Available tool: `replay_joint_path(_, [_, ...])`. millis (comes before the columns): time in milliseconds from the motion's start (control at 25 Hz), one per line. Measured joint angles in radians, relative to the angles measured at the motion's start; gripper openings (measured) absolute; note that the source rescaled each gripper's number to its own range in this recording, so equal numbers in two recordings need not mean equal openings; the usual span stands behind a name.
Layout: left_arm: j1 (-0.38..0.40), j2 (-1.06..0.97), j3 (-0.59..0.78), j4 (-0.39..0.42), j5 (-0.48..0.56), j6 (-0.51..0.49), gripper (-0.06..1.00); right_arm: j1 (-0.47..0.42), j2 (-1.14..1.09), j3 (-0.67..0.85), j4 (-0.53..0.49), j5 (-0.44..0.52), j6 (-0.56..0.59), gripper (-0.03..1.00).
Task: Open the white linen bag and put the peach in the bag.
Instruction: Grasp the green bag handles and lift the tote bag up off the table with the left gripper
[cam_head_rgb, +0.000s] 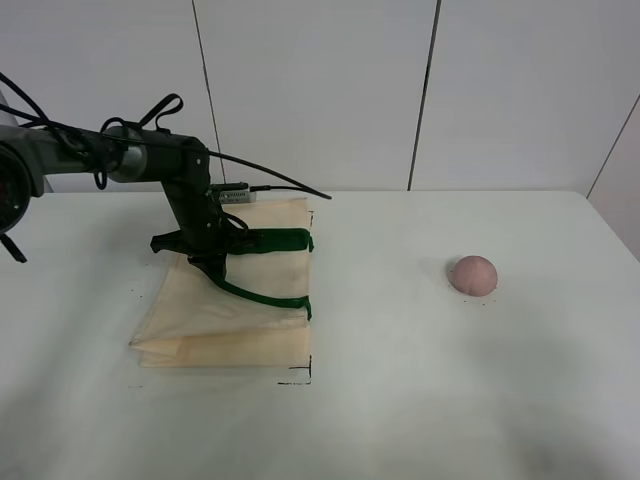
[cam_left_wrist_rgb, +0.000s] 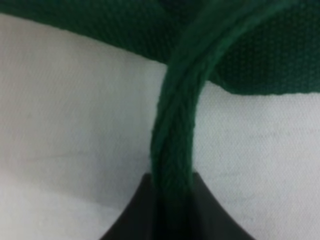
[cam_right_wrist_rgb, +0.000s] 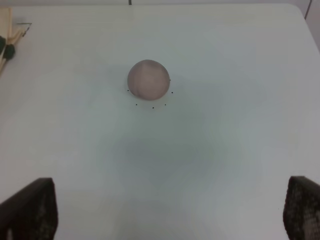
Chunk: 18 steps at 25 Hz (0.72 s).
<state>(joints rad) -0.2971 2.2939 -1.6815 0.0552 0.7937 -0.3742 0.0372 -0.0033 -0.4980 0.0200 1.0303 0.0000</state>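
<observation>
The white linen bag lies flat on the left of the table, its dark green strap handles across its top. My left gripper points down onto the bag and is shut on one green strap, which the left wrist view shows pinched between the dark fingers over cream cloth. The peach sits alone on the right of the table, well apart from the bag. In the right wrist view the peach lies ahead of my right gripper, which is open and empty above the table.
The white table ends at a white panelled wall behind. Small black corner marks lie by the bag's near right corner. The left arm's cables hang over the bag's far edge. The right arm is out of the exterior view.
</observation>
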Motion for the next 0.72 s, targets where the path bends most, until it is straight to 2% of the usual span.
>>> replay_joint_path(160, [0.0,0.0,-0.017,0.007,0.03,-0.013,0.0,0.0,0.0,0.0,0.0,0.0,0.0,1.0])
replay_joint_path(320, [0.0,-0.027,-0.083,0.012,0.131,-0.007,0.0,0.0,0.0,0.0,0.0,0.0,0.0,1.0])
replay_joint_path(560, [0.0,-0.132,-0.267,0.011,0.305,0.108,0.0,0.0,0.0,0.0,0.0,0.0,0.0,1.0])
replay_joint_path(640, [0.0,-0.159,-0.337,-0.012,0.364,0.145,0.0,0.0,0.0,0.0,0.0,0.0,0.0,1.0])
replay_joint_path(720, [0.0,-0.188,-0.391,-0.044,0.376,0.18,0.0,0.0,0.0,0.0,0.0,0.0,0.0,1.0])
